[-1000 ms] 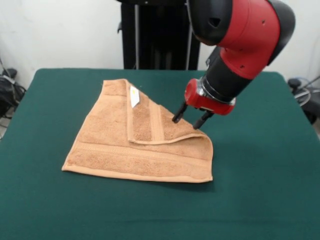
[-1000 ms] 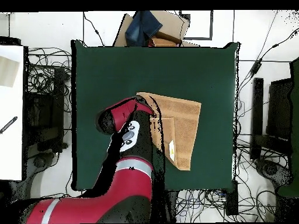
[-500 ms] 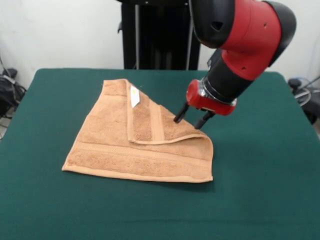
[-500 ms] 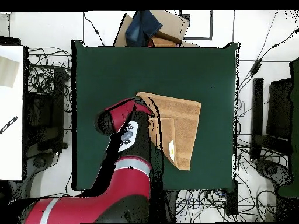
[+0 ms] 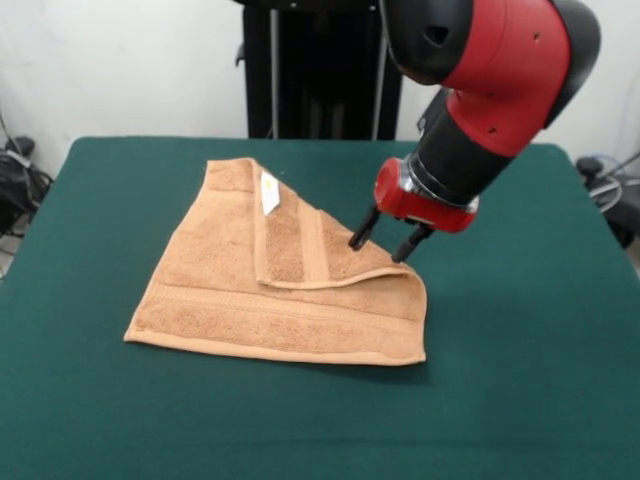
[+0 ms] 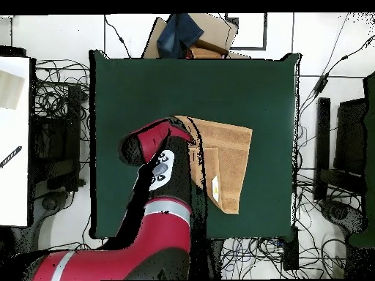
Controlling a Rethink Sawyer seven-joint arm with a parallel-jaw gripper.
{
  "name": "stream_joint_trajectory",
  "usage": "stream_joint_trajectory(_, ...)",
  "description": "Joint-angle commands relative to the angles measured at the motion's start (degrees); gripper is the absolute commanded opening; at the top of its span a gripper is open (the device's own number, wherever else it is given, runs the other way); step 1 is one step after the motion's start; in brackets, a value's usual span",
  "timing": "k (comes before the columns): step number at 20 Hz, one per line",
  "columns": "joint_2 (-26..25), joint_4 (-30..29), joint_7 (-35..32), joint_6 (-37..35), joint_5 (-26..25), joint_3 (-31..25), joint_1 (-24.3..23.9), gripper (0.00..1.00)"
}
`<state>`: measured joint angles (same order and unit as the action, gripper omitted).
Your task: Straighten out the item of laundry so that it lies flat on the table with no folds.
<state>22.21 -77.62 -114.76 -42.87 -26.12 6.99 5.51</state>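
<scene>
We see a tan towel (image 5: 280,285) lying at the centre of the green bench (image 5: 520,380), one corner folded over toward the middle so that its white tag (image 5: 268,192) faces up near the top of the cloth. The red and black arm (image 5: 480,90) reaches in from the upper right, its end effector (image 5: 383,240) spread apart and empty, poised just above the folded flap's right edge.

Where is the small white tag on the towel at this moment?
In the front view, the white tag lies on the towel, on its folded-over flap near the far corner, left of the gripper.
</scene>
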Motion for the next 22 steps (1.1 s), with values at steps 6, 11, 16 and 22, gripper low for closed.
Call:
stream_joint_trajectory(6, -4.80, 3.01, -3.94, 5.03, 2.49, -6.60, -2.02, 1.00)
stream_joint_trajectory(11, -5.38, 2.12, -5.46, 7.51, 2.22, -5.91, -1.70, 1.00)
stream_joint_trajectory(16, -6.23, 0.69, -6.63, 7.74, 1.60, -4.05, -0.43, 1.00)
stream_joint_trajectory(22, -7.18, 0.60, -6.90, 6.63, 1.37, -2.71, 0.87, 1.00)
